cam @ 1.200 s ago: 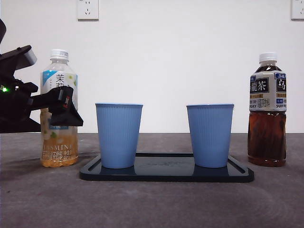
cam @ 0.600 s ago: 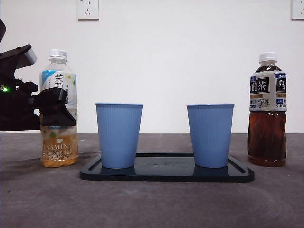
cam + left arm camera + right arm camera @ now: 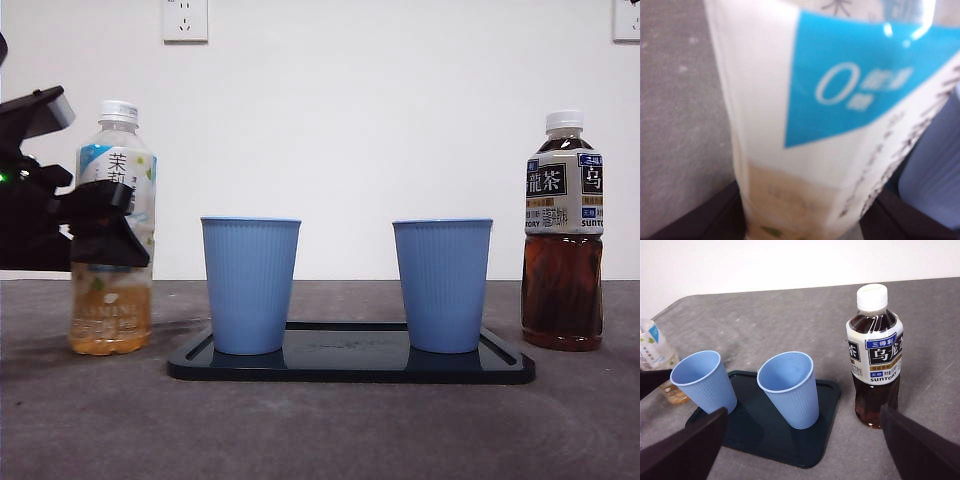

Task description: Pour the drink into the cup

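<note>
A clear jasmine tea bottle (image 3: 112, 300) with a white cap and pale yellow drink stands at the far left, its base at table level. My left gripper (image 3: 105, 225) is shut on its middle; the label fills the left wrist view (image 3: 840, 100). Two empty blue cups (image 3: 250, 285) (image 3: 442, 285) stand on a dark tray (image 3: 350, 368). My right gripper (image 3: 803, 410) is open and empty, held high and back from the cups (image 3: 702, 380) (image 3: 790, 387).
A dark oolong tea bottle (image 3: 563, 240) with a white cap stands to the right of the tray; it also shows in the right wrist view (image 3: 874, 355). A white wall with sockets is behind the grey table.
My left gripper has closed around the jasmine bottle and moved it a little to the left, away from the tray. The cups and the dark bottle have not moved.
</note>
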`<state>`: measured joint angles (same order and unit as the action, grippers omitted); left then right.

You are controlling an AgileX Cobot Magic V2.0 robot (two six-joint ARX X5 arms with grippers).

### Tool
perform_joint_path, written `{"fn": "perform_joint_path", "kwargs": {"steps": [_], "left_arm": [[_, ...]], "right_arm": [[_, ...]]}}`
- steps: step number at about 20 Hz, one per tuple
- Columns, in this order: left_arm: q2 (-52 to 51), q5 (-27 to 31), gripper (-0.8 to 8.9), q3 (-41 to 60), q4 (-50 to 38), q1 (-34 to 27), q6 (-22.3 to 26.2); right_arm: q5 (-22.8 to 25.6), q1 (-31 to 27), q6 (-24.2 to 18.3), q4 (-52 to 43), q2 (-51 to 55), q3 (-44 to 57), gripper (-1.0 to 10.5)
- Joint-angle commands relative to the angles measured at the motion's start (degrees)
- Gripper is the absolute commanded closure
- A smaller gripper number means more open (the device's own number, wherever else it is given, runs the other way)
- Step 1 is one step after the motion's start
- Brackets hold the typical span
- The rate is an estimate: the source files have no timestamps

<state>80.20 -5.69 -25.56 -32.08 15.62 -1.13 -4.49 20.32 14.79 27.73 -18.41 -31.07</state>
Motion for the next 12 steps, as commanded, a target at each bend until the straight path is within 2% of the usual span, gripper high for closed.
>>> {"fn": "perform_joint_path", "kwargs": {"steps": [1, 9, 12], "left_arm": [[-3.23, 0.17, 5.78, -3.50, 3.89, 0.15, 4.94], [-11.80, 3.72, 5.78, -14.03, 26.82, 0.17, 17.77], [-14.01, 6.97, 5.78, -18.18, 35.56, 0.17, 23.63]], "right_arm": [[0.00, 0.35, -0.92, -0.39, -0.07, -0.87, 4.6], [-0.02, 0.35, -1.88, -0.35, -0.07, -0.87, 4.6], [-0.02, 0.35, -1.99, -0.26, -0.07, -0.87, 4.6]]}}
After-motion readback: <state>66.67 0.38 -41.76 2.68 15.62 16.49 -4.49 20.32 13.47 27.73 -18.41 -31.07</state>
